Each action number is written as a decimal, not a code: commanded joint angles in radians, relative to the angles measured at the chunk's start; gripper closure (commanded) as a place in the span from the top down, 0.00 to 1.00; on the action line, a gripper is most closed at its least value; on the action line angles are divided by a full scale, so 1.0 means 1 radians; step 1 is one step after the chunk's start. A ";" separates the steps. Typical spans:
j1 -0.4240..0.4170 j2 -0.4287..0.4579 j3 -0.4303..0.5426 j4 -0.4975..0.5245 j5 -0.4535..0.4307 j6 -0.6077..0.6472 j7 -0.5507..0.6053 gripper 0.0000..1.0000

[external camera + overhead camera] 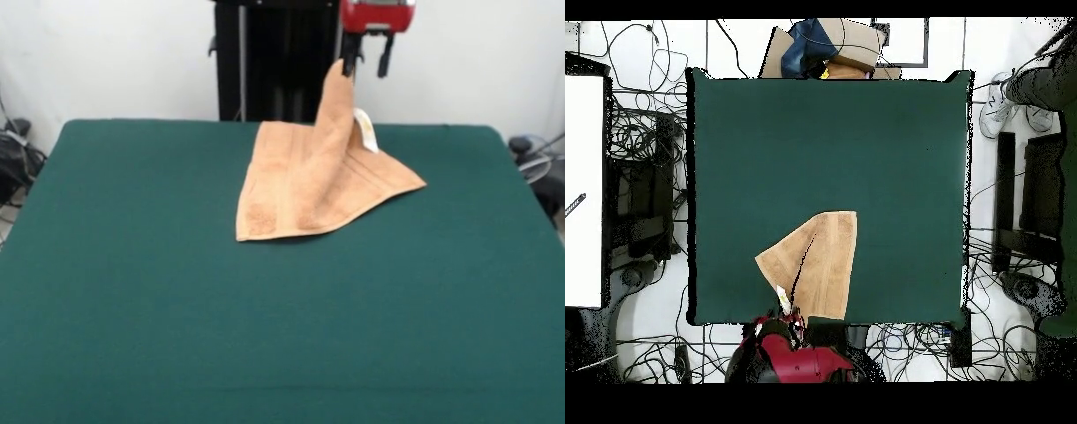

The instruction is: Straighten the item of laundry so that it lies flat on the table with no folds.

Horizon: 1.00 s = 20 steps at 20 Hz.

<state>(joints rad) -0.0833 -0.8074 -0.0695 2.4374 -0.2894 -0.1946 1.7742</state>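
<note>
Front view: the gripper hangs from the red arm head at the top of the frame, right of centre, at the right edge of the black pedestal. Its two dark fingers point down with a gap between them. The peak of the towel rises to the left finger and touches it there, but whether the fingers truly pinch the cloth cannot be told. From that raised corner the towel slopes down in a tent shape onto the table, spreading across the upper middle of the green surface. One corner points to the right, another lies at the lower left. A small white tag hangs just below the peak, on its right side. Stripe bands run near the lower edge.

Overhead view: the towel lies in the lower middle of the table, close to its bottom edge. A dark crease runs down its middle. The tag shows at the bottom tip, just above the red arm head, where the gripper sits at the table's bottom edge.
</note>
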 commanded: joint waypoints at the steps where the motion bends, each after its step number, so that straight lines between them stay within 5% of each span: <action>1: -0.023 0.106 0.120 -0.215 -0.052 0.135 0.007 1.00; 10: -0.079 0.079 0.211 -0.280 -0.133 0.271 -0.052 1.00; 20: -0.181 0.167 0.389 -0.407 -0.266 0.555 -0.246 1.00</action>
<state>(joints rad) -0.2092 -0.7343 0.1259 2.1953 -0.4716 0.1617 1.7556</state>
